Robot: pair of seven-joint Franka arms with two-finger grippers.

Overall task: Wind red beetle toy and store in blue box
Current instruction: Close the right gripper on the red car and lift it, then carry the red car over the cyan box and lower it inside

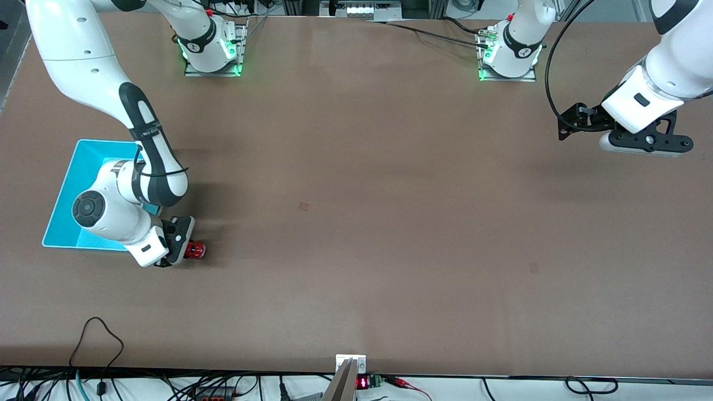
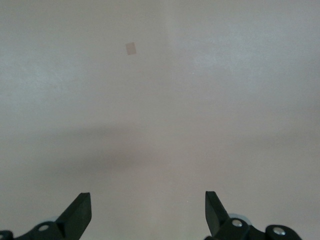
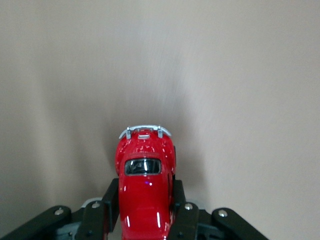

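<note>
The red beetle toy point(image 1: 195, 250) is a tiny glossy red car with a silvery bumper, low at the table beside the blue box, at the box's corner nearest the front camera. My right gripper point(image 1: 181, 248) is shut on it. In the right wrist view the toy point(image 3: 145, 185) sits between both fingers point(image 3: 111, 200), which press its sides. The blue box point(image 1: 69, 184) is a light blue bin at the right arm's end of the table, partly hidden by the right arm. My left gripper point(image 1: 646, 142) is open and empty, up over the left arm's end of the table point(image 2: 147, 212).
The brown table point(image 1: 356, 223) is bare around the toy. A small square patch point(image 1: 303, 206) marks the middle, another point(image 1: 533, 268) lies toward the left arm's end. Cables and a small device point(image 1: 351, 373) sit along the edge nearest the front camera.
</note>
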